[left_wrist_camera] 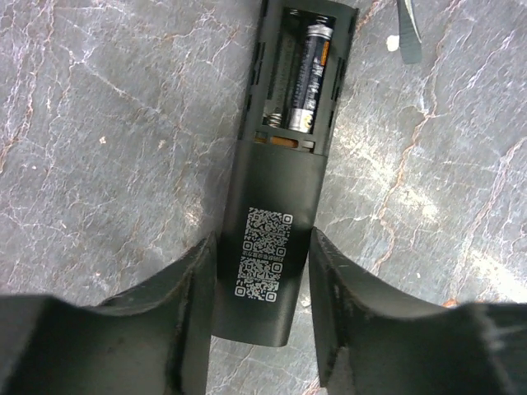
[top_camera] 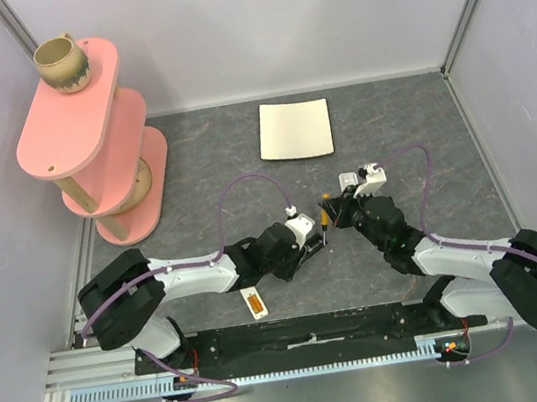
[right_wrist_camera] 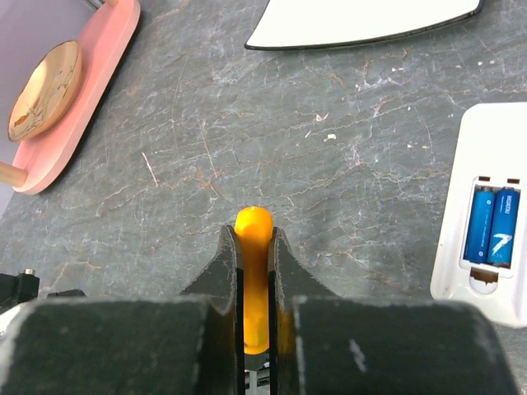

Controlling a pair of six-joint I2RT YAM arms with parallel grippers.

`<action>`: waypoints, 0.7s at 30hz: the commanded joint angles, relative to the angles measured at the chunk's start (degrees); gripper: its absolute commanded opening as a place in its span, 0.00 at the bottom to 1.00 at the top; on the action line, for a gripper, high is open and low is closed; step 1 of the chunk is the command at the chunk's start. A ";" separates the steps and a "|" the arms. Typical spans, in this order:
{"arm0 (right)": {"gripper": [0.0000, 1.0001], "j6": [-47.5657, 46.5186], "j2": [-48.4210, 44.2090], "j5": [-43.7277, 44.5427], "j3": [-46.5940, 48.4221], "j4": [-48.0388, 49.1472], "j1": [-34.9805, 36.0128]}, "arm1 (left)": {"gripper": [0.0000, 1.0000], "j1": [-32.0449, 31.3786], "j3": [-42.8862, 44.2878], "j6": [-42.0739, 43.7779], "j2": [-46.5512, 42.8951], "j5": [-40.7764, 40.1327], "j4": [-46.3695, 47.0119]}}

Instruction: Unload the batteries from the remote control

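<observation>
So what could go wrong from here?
The left hand straddles only the tail end of the black remote, so the remote might pivot or slip when pried. The right hand pinches a thin orange rod; it could twist in the grip or flick the single battery out of reach.

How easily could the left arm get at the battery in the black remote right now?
Probably not yet: the battery lies uncovered, but the left claw straddles the black remote at its other end, so it looks busy there.
</observation>
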 commanded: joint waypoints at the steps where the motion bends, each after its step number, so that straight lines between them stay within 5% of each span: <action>1: 0.00 -2.47 0.90 1.53 -0.95 7.50 -0.27 | 0.42 -0.22 1.09 1.36 2.85 -2.01 -1.10; 15: 0.00 -5.29 6.69 2.94 -5.09 30.60 -0.18 | 0.06 -0.22 0.83 -7.68 0.13 -6.84 -7.96; 21: 0.00 -4.76 13.02 2.68 -3.95 37.99 -0.18 | 0.02 -0.22 1.01 -12.96 -0.40 -9.21 -10.86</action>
